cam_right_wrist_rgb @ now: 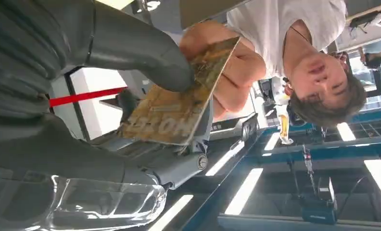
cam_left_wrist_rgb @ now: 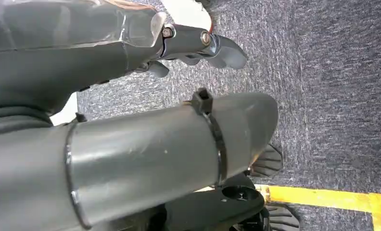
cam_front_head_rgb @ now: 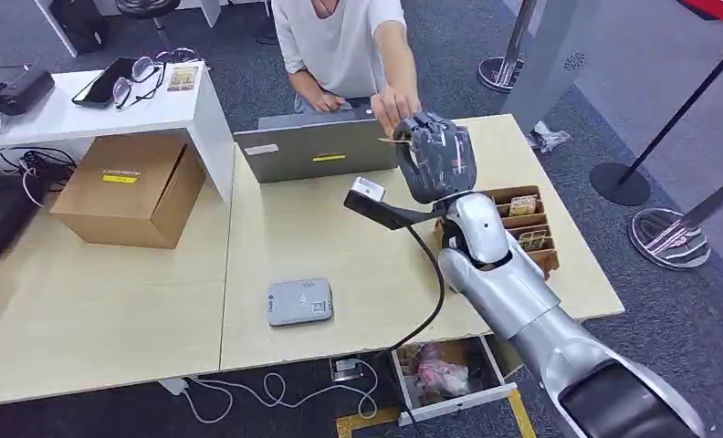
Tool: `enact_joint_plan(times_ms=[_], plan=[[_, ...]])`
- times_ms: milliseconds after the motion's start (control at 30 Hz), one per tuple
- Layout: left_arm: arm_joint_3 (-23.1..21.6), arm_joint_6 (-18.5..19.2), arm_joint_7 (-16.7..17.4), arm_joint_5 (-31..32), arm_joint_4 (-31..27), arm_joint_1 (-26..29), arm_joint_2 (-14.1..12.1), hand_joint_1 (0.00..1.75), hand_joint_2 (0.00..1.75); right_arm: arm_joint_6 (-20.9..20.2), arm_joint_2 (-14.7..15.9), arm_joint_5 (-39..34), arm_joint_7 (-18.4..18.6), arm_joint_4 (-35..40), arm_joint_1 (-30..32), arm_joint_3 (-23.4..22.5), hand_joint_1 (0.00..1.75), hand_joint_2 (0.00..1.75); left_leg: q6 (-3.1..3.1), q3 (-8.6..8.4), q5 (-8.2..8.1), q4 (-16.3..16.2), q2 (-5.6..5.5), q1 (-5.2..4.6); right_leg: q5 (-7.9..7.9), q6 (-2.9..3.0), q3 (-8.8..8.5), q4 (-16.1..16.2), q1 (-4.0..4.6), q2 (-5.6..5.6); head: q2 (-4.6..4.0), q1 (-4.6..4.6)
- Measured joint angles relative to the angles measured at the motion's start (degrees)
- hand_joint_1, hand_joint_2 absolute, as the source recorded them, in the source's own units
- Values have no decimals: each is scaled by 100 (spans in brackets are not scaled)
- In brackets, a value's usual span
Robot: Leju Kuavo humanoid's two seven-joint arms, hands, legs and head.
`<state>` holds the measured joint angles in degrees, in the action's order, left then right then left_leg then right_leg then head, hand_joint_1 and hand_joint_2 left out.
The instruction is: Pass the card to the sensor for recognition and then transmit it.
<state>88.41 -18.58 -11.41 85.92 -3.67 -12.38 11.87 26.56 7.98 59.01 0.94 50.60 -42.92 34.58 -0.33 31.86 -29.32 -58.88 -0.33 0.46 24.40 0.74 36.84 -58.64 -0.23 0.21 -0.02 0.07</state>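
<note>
Right hand point(cam_front_head_rgb: 437, 157) raised over far edge of table point(cam_front_head_rgb: 111, 310), just past the grey laptop point(cam_front_head_rgb: 314, 151), palm turned away from head camera. Grasping the card point(cam_right_wrist_rgb: 179, 103): thumb point(cam_right_wrist_rgb: 145, 57) pressed on card face, dark fingers point(cam_right_wrist_rgb: 179, 166) beneath it. Gold-brown card with pale lettering, tilted, far edge sticking out beyond fingertips.

Person's hand point(cam_front_head_rgb: 392, 105) reaching in from across table, meeting the right hand at the card; in wrist view, person's fingers point(cam_right_wrist_rgb: 236, 77) closed on the card's far end. Both holding at once. In head view only a thin sliver of card point(cam_front_head_rgb: 392, 141) visible between the two hands.

Sensor point(cam_front_head_rgb: 299, 302), flat grey pad, on table well back from right hand, toward robot's side and to hand's left. Wooden card holder point(cam_front_head_rgb: 527, 224) with divided slots just below and right of the hand, partly behind forearm; cards standing in several slots. Black cable point(cam_front_head_rgb: 431, 292) running from wrist-mounted camera down off table front.

Left hand point(cam_left_wrist_rgb: 198, 45) hanging low over grey carpet, nothing in it, fingers loosely extended and apart. Yellow floor stripe point(cam_left_wrist_rgb: 333, 198) near it.

Cardboard box point(cam_front_head_rgb: 131, 187) well to left of right hand, white side table point(cam_front_head_rgb: 93, 105) behind it with glasses and a phone on top.
</note>
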Motion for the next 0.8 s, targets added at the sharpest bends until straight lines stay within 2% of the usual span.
enact_joint_plan(times_ms=[200,267,433,800], plan=[[0,9,9,0,0,6,0,0,0,-2,-7,2,-20,0,0,-17,166,175,0,0,0,0,0,0,0,0,0,0,0,0,0,0],[0,125,197,0,0,-11,-7,0,0,-9,-11,0,-20,0,-1,-24,175,175,0,0,0,0,0,0,0,0,0,0,0,0,0,0],[0,245,398,0,-2,-103,-28,0,0,-11,-46,-2,-35,-2,-10,-61,175,175,0,0,0,0,-1,0,0,0,0,0,0,-1,0,0],[0,254,420,-2,-2,-116,-50,0,0,-105,-52,-324,-171,2,-5,-103,175,175,-1,0,1,0,-1,0,0,0,0,0,0,0,0,0]])
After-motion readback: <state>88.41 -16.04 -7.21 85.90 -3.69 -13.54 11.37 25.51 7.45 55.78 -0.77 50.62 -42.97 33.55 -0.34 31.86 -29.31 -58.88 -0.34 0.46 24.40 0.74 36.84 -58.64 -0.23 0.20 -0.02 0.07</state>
